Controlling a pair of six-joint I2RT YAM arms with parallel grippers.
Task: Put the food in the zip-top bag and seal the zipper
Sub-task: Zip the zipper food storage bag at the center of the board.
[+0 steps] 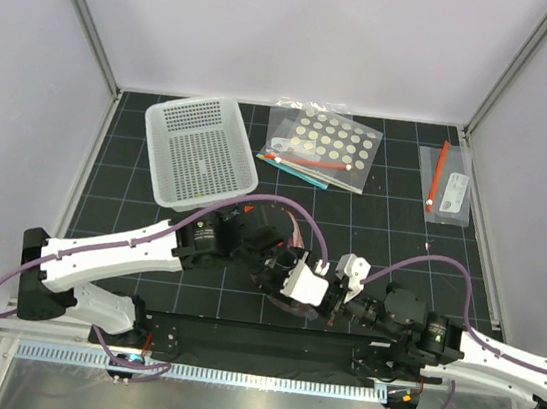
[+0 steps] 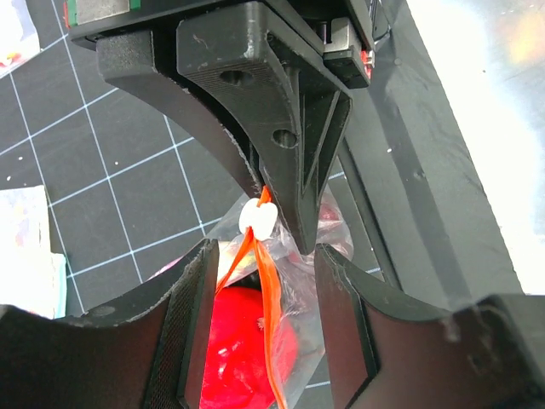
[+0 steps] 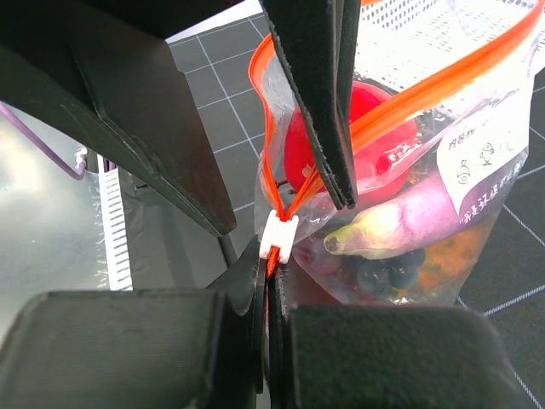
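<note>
The zip-top bag point(image 3: 400, 213) hangs between my two grippers near the front middle of the table. Through the clear plastic I see the food: a red apple point(image 3: 375, 128), dark grapes point(image 3: 392, 273), an orange piece point(image 3: 451, 256) and a pale purple piece. My right gripper point(image 3: 272, 264) is shut on the end of the orange zipper point(image 3: 443, 81), just below the white slider point(image 3: 279, 234). Beyond the slider the two tracks spread apart. My left gripper point(image 2: 266, 256) is open and straddles the bag mouth, with the apple point(image 2: 238, 341) and the zipper strip point(image 2: 268, 290) between its fingers.
A white perforated basket point(image 1: 200, 150) stands at the back left. A clear bag printed with white dots point(image 1: 324, 143) lies at the back middle. A small clear bag with a white label point(image 1: 447, 187) lies at the back right. The black base rail point(image 1: 256, 338) runs along the near edge.
</note>
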